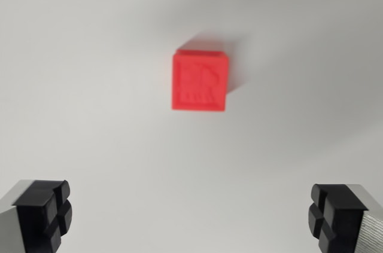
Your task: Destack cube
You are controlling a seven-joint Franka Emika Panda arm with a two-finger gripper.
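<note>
**Risk: taking both cubes, or tipping the stack**

Pincer (191, 217) is spread wide and holds nothing. Its two black pads sit at the bottom corners of the wrist view, well apart.

Cube (200, 82), red, sits on the white worktop (78, 73), above centre in frame and slightly to the wrist view's right. It is clear of both pads. A thin red edge shows along its top and right sides, which reads as a second cube underneath, nearly flush. Frame is soft, so I can't confirm the stack count or how well it's aligned.

What can go wrong:
- **Offset.** The cube isn't between the pads; it's ahead of them in view. A straight descent from here would miss it or catch one edge, and that would shove the top cube off sideways.
- **Depth.** Seen from above, the seam between the cubes is hidden. Closing too low would clamp the lower cube or both, and the whole stack comes up.
- **Yaw.** The cube faces look roughly square to the pads, but the blur hides small rotation. A corner contact would twist the top cube as the pincer closes.
- **Drag.** If the cubes cling, the lower one may lift briefly and then drop.

Centre over the cube first. Keep the close height in the upper half of the stack.
</note>
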